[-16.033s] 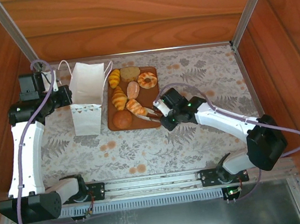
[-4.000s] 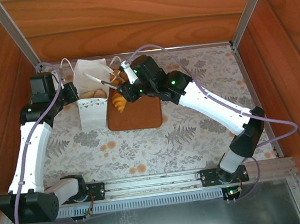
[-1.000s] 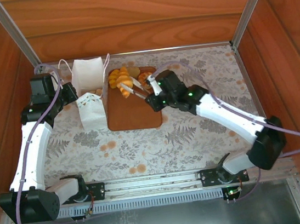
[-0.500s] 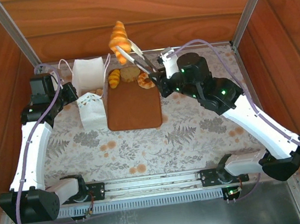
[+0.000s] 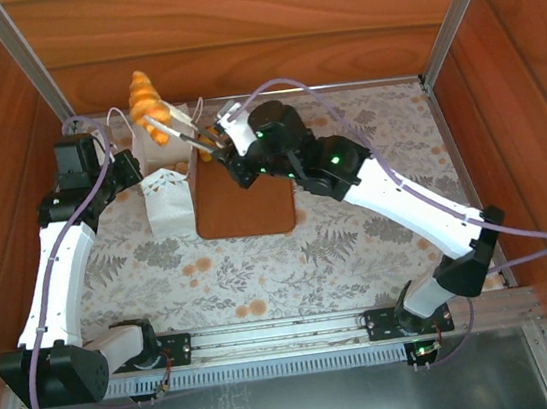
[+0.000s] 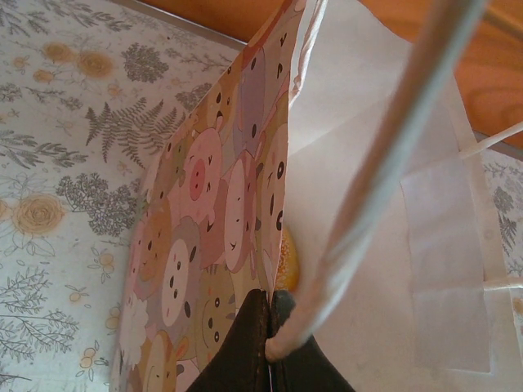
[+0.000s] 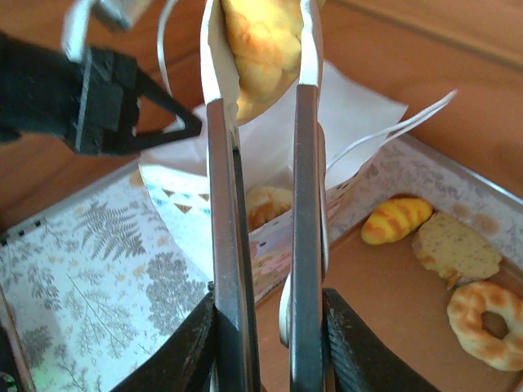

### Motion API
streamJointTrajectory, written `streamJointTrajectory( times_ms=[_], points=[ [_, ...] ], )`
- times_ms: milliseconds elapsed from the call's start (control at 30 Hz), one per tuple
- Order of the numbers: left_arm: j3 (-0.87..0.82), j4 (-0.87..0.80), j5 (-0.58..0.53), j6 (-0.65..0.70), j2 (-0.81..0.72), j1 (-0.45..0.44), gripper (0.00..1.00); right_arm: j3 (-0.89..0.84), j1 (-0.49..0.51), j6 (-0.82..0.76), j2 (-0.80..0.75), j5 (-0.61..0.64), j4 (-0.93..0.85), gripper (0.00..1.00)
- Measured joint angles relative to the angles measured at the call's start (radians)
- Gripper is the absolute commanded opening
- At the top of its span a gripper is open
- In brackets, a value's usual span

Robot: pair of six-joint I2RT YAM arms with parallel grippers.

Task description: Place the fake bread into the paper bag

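Note:
A golden croissant [image 5: 145, 97] [image 7: 261, 41] hangs above the paper bag [image 5: 168, 203], pinched at the tips of metal tongs [image 7: 221, 204]. My right gripper [image 5: 225, 145] [image 7: 270, 318] is shut on the tongs' two arms. The left gripper [image 5: 133, 170] [image 6: 270, 327] is shut on the bag's patterned side wall [image 6: 204, 245], holding the mouth open. A pastry [image 7: 265, 204] [image 6: 288, 261] lies inside the bag. On the brown tray [image 7: 384, 302] remain a yellow striped roll [image 7: 396, 220], a dull brown slice [image 7: 458, 249] and a glazed ring [image 7: 490, 322].
The tray [image 5: 244, 208] lies just right of the bag, its back end under my right arm. A thin white cord handle [image 6: 384, 163] crosses close to the left wrist camera. Wooden walls close in the back and both sides.
My right arm has swung left, carrying the croissant in the tongs from above the tray's back end to above the bag. The left arm and bag have stayed put.

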Motion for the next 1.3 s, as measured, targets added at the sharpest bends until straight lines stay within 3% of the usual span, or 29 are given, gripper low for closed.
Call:
streamJointTrajectory(
  times_ms=[233, 467, 767, 1067, 1300],
  points=[
    [0.0, 0.0, 0.0, 0.0, 0.0, 0.0, 0.0, 0.0, 0.005, -0.013, 0.079, 0.019, -0.056, 0.31],
    [0.0, 0.0, 0.003, 0.0, 0.0, 0.0, 0.0, 0.002, 0.005, -0.016, 0.091, 0.031, -0.098, 0.48],
    [0.0, 0.002, 0.005, 0.0, 0.0, 0.0, 0.0, 0.052, 0.005, -0.026, 0.075, 0.06, -0.114, 0.47],
    [0.0, 0.008, 0.005, 0.0, 0.008, 0.0, 0.0, 0.061, -0.018, -0.055, -0.125, 0.07, -0.116, 0.47],
    [0.0, 0.008, 0.005, 0.0, 0.009, 0.0, 0.0, -0.051, -0.187, -0.029, -0.289, 0.074, -0.102, 0.46]
  ],
)
